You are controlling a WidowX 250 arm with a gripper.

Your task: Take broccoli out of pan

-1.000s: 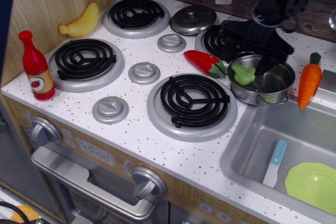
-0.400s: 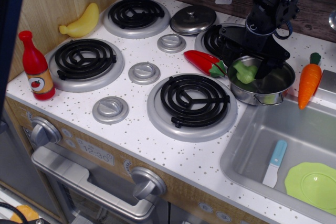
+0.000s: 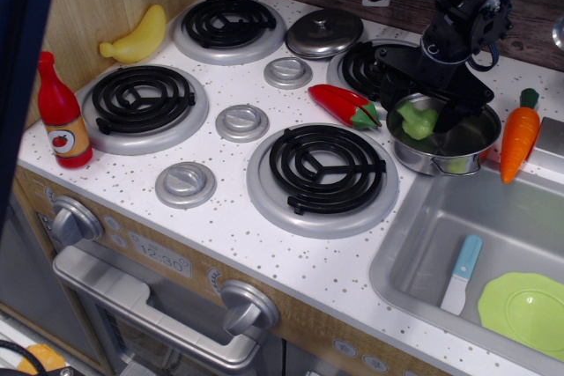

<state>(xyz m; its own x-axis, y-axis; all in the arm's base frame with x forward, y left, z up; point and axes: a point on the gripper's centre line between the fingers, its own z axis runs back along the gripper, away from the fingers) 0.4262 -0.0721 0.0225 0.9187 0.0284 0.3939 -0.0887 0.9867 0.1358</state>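
The broccoli (image 3: pixel 416 121), a small light green floret, lies in the left part of the pan (image 3: pixel 467 154), a shiny steel pot at the counter's right, beside the sink. My black gripper (image 3: pixel 421 108) reaches down from the upper right into the pan. Its fingers stand on either side of the broccoli, one by the pan's left rim and one (image 3: pixel 449 114) right of the floret. The jaws look open, with a gap around the broccoli. The fingertips are partly hidden by the pan wall.
A red pepper (image 3: pixel 343 104) lies just left of the pan and a carrot (image 3: pixel 518 135) just right. Around them are the front burner (image 3: pixel 322 166), a grey lid (image 3: pixel 323 33), a banana (image 3: pixel 137 38) and a red bottle (image 3: pixel 60 115). The sink (image 3: pixel 414 244) holds a knife (image 3: pixel 462 272) and a green plate (image 3: pixel 527 309).
The gripper has come lower into the pan around the broccoli. The pan and the broccoli have shifted slightly to the right.
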